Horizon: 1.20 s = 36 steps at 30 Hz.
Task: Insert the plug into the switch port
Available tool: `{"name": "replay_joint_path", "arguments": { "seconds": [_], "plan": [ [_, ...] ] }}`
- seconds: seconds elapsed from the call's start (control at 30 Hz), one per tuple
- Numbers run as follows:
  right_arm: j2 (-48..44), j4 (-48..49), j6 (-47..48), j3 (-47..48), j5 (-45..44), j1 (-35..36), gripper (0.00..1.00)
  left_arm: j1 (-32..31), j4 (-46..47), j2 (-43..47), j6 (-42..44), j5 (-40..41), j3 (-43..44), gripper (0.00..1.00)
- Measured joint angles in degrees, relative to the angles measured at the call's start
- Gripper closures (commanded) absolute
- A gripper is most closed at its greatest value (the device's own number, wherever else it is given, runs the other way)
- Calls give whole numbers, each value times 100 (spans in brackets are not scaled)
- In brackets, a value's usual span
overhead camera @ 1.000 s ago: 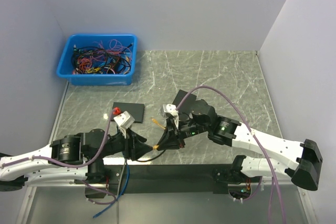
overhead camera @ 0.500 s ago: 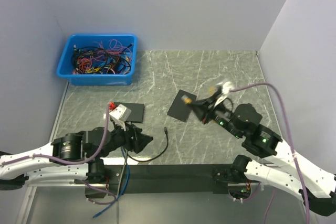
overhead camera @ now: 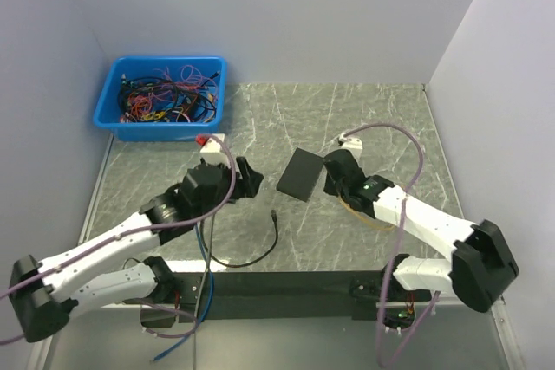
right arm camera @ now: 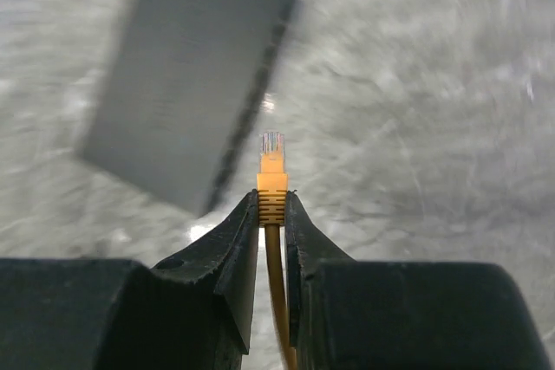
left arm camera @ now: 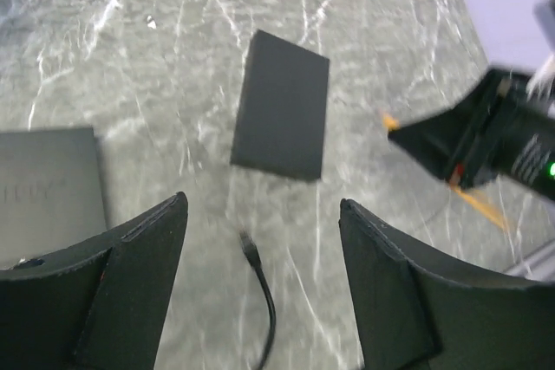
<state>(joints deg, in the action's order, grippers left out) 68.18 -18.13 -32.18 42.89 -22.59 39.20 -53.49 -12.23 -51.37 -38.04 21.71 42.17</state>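
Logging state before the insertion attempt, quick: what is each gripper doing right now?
Left gripper: open, holding nothing.
Right gripper: closed on the orange plug.

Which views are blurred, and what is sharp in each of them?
Right wrist view: the black box and the table are smeared by motion blur; only the orange plug and the right pincer shut on it are sharp. Left wrist view: slightly soft, most at the right edge. Top view: sharp and evenly lit.
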Motion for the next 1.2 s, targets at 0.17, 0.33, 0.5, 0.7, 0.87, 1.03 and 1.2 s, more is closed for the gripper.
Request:
{"name": "replay_joint_path", "arguments": {
  "seconds": [0.17, 0.33, 0.5, 0.7, 0.87, 1.03, 1.2],
  "plan": [
    [590, 118, -308, -103, 136, -286, 100, 1064, 1311, -1027, 160, -1097, -164, 28],
    [1375, 415, -415, 0, 367, -289, 100, 1596, 2396, -2669, 352, -1930, 55, 32],
    [1971, 667, -420, 24, 651, -289, 100, 1996, 3220, -4203, 442, -2743, 520, 34],
    [2068, 927, -376, 31, 903, -282, 100, 2291, 3869, -5265, 466, -3381, 905, 36],
    [2135, 1193, -175, 31, 1178, -116, 100, 2304, 4273, -5853, 542, -3866, 1211, 37],
    [2361, 1473, 79, 142, 1329, 522, 100, 2304, 4312, -6126, 605, -4057, 1346, 38],
    [2428, 1563, 138, 181, 1351, 780, 100, 2326, 4371, -6140, 695, -4085, 1344, 38]
  ]
}}
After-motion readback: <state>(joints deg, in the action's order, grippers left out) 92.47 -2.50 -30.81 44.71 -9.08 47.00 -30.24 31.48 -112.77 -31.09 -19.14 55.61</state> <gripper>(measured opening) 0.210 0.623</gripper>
